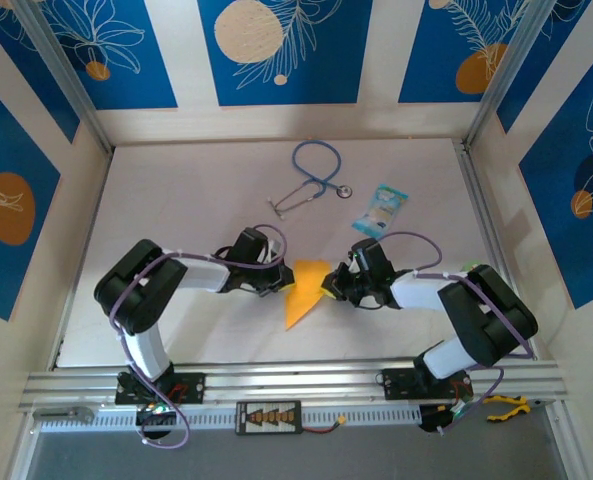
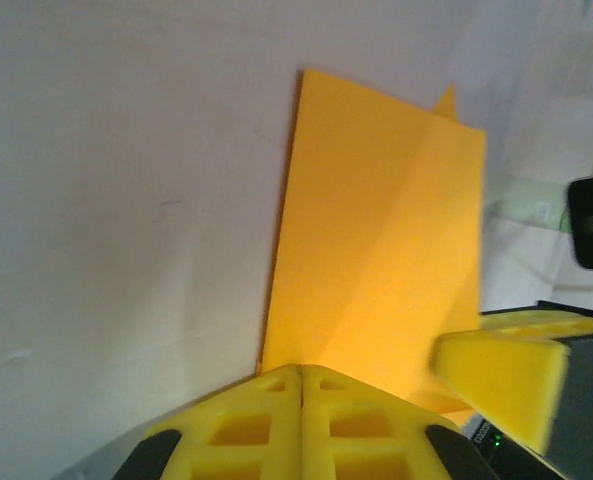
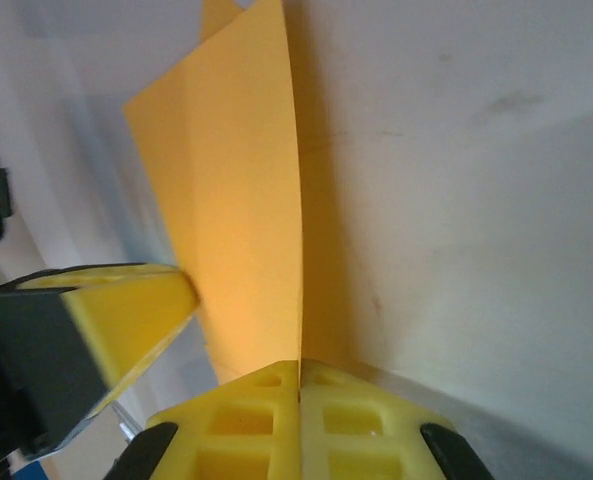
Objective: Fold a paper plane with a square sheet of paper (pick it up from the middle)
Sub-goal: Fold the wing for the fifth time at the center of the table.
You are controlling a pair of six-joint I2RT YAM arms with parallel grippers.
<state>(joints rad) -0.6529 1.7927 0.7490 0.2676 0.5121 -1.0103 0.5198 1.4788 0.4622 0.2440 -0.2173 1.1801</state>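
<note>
We found the folded orange-yellow sheet (image 1: 304, 297) pinched from both sides: left gripper (image 1: 284, 280) clamped on its left edge, right gripper (image 1: 328, 286) on its right, stethoscope (image 1: 312, 180) well beyond.

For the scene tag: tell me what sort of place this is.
Probably a robot lab test cell: left arm and right arm bolted to a metal rail at a white table, boxed in by patterned blue panels, with props like a stethoscope and paper.
</note>
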